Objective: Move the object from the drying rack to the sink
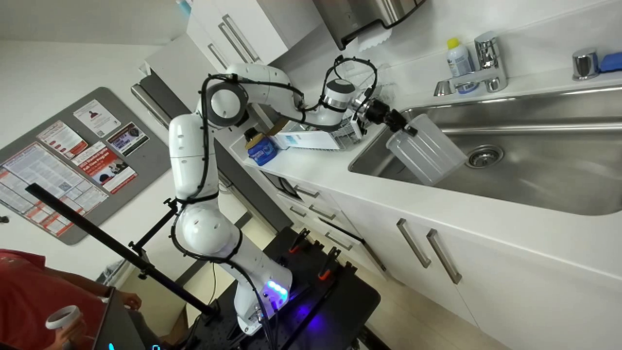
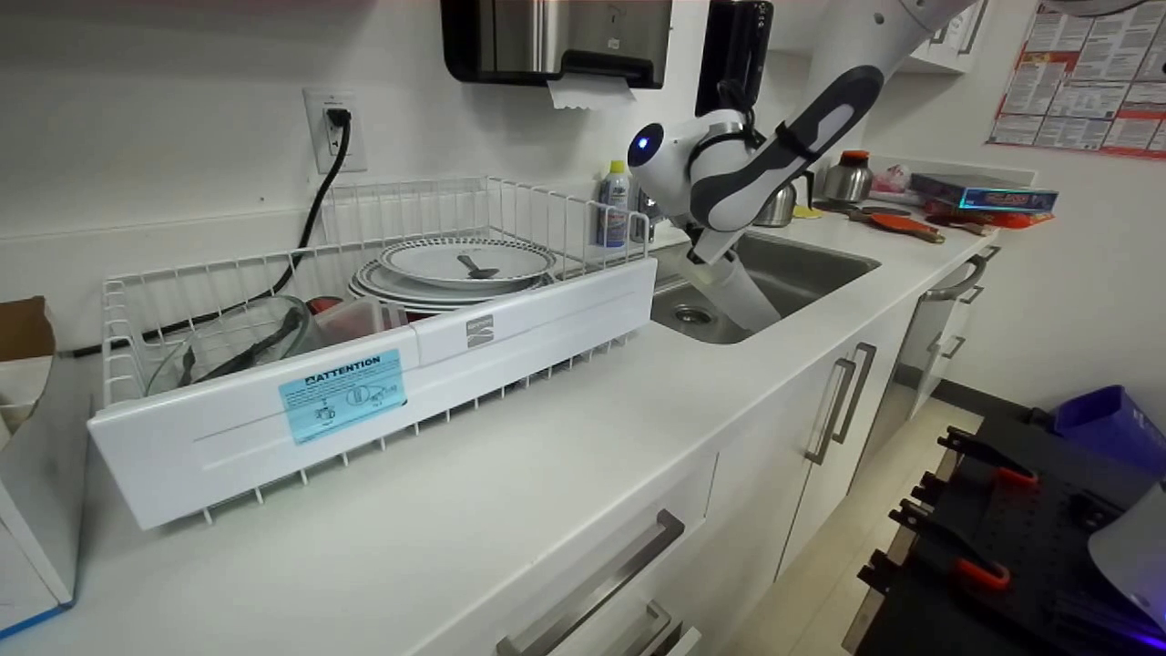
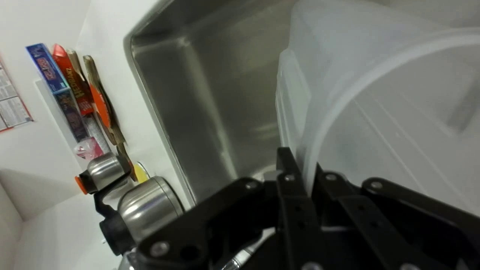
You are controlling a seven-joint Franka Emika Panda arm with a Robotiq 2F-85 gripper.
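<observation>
Clamped on a rim, my claw (image 3: 305,168) holds a tall, cloudy plastic container (image 1: 427,150). One finger (image 3: 287,165) is outside its wall and one is inside its mouth, as the wrist view shows. The container is in or just above the sink (image 1: 549,177), well apart from the drying rack (image 2: 565,319).

What matters most now is the way it leans. It is not upright. Its mouth is up by my claw, and its long way runs down and out from there, so the bottom is the low, far end. In both exterior views the bottom slants away from the rack and toward the front, where the counter (image 1: 486,216) starts. I can't tell if it touches the sink floor.

I think most of the job is done and only the setting down is left. My guess is that I should tip it nearer to upright, miss the counter, and go down until it sits flat. Then I can let go. If I let go while it leans, it may fall over, since it looks light.
</observation>
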